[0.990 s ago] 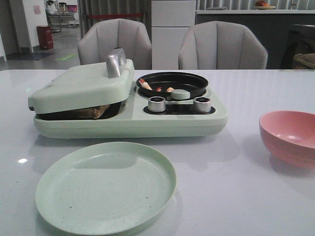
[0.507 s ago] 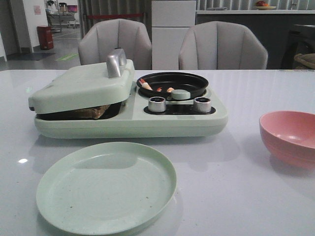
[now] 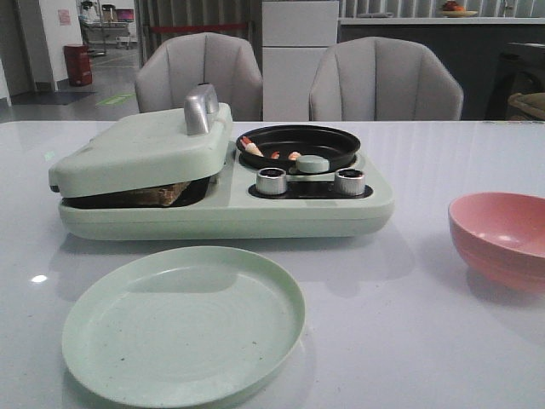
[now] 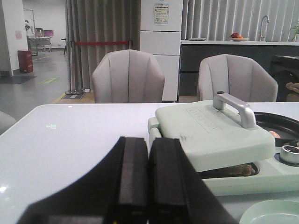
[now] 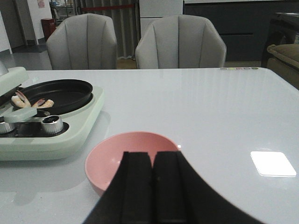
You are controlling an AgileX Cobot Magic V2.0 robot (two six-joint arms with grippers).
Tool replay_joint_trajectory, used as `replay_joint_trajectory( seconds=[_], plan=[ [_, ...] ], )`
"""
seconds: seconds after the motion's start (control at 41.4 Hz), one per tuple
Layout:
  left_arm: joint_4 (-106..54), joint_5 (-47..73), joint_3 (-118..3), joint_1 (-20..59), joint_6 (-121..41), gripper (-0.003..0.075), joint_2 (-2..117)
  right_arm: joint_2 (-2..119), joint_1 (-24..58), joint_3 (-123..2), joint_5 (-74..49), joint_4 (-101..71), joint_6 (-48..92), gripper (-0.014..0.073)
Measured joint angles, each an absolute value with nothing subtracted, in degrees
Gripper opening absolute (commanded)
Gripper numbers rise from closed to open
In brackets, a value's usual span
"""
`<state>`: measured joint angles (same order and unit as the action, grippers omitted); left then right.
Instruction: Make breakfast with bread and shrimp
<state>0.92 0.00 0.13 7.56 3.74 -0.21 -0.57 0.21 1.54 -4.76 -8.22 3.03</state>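
We saw the bread [image 3: 157,194] lying flat under the lid [image 3: 140,146] (shrimp [image 3: 252,146] in the pan [image 3: 328,139]), well beyond both closed, empty grippers: left gripper [image 4: 148,179], right gripper [image 5: 153,189].

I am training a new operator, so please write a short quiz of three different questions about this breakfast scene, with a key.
1. True or false: the shrimp lie in the black pan.
2. Where is the bread? A) on the green plate B) under the sandwich press lid C) in the pink bowl
3. Fill in: the left gripper and the right gripper are both ____.

Key: 1 true; 2 B; 3 shut, holding nothing.
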Motion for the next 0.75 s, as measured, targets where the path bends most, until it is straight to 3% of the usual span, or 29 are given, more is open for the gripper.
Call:
replay_joint_trajectory(
  seconds=[0.749],
  plan=[
    [0.92,0.0,0.13,7.56,3.83,0.0102,-0.21,-0.57,-0.98,1.54,-4.65,-8.12,2.31,0.0044]
  ],
)
